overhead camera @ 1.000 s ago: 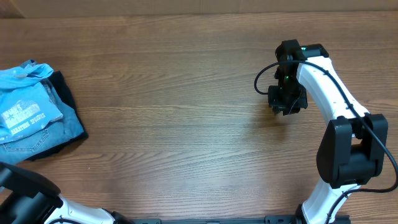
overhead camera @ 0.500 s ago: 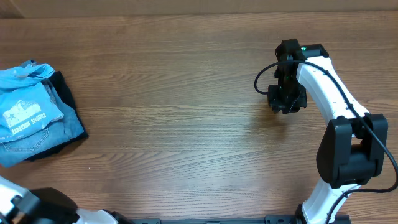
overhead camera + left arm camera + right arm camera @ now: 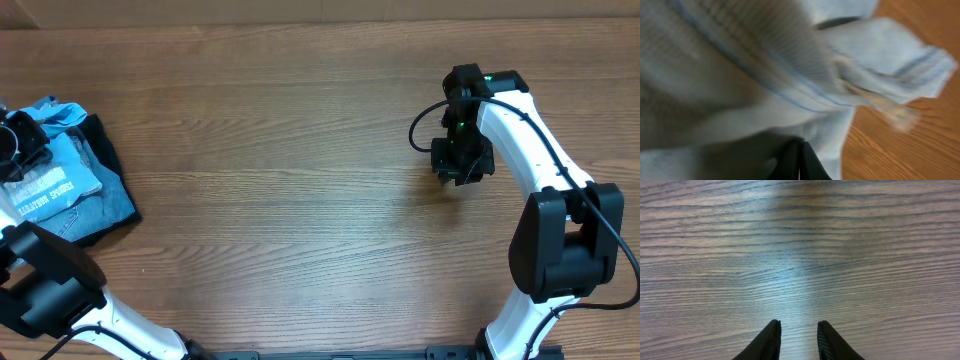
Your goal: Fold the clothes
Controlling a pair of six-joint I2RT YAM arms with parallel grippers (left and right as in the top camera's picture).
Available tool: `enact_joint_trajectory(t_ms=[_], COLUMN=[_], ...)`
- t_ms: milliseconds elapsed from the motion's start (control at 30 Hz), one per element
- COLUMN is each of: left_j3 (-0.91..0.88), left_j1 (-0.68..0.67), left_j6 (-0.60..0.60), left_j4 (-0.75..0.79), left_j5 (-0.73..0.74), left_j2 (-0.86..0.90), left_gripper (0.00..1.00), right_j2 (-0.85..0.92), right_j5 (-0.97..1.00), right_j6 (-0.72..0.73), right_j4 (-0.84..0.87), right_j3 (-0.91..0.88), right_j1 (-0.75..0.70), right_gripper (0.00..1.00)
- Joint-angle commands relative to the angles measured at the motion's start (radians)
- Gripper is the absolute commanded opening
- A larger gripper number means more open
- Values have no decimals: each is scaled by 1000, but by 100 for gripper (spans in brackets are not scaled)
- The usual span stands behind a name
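Sky-blue cotton T-shirt (image 3: pixel 55 180) looks folded atop faded denim jeans (image 3: pixel 100 210); left gripper (image 3: pixel 799 152) sits closed above it; right gripper (image 3: pixel 797 332) hangs parted, empty; little seems left.

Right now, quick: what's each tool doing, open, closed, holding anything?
Left tool: closed, tips above the T-shirt; whether it pinches cloth cannot be told.
Right tool: open, holding nothing, above the table.

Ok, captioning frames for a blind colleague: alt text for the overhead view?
A light sky-blue cotton T-shirt with white lettering lies on faded blue denim jeans at the left edge of the wooden table, the left gripper over it. The right gripper hangs over the wood at right.
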Motion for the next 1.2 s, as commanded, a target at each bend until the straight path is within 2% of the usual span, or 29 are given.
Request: enact_joint_trajectory(t_ms=[0,33,100,167,200,233,267,367,400,533,567,633,667,700,733,900,967,1067,1167], left_j3=[3,3,3,3,3,3,3,3,3,3,3,4,5,5,5,5,5,4,4], left_j1=[0,0,0,0,0,0,0,2,4,31,48,62,62,59,43,-57,-128,-241,-401], left_j6=[-7,-7,-7,-13,-29,-41,-44,-44,-44,-80,-108,-50,-50,-41,-13,41,55,55,55], left_j4=[51,76,143,225,256,291,336,406,404,339,319,310,304,295,280,221,176,124,82], left_j5=[-41,-41,-38,-38,-38,-38,-37,-38,-39,-38,15,180,213,208,193,141,71,-28,-140], left_j2=[27,31,33,33,33,33,33,33,33,32,32,22,9,-20,-65,-243,-311,-378,-423], left_gripper=[4,7,23,24,34,50,58,73,75,76,78,73,77,92,100,100,100,100,100], right_j2=[-33,-33,-33,-33,-33,-33,-33,-33,-33,-33,-33,-33,-33,-33,-34,-60,-74,-78,-78], right_j5=[-1,-1,-1,-1,-1,-2,-2,-1,-2,-1,-1,-2,-2,-5,-13,-52,-90,-99,-100], right_j6=[-3,-3,-3,-3,-3,-3,-2,-3,-3,-3,-3,-3,-3,-3,-3,-3,-3,-3,-11], right_j4=[0,0,-1,-1,-1,-2,-2,-2,-2,0,5,27,44,57,69,113,132,140,158], right_j3=[11,11,11,11,11,11,11,11,11,11,11,11,11,13,24,160,237,312,377], right_j1=[1,1,1,1,1,1,1,1,1,1,1,1,1,1,1,1,1,1,1], right_gripper=[28,28,28,28,28,28,28,28,28,28,28,28,28,28,28,32,47,84,100])
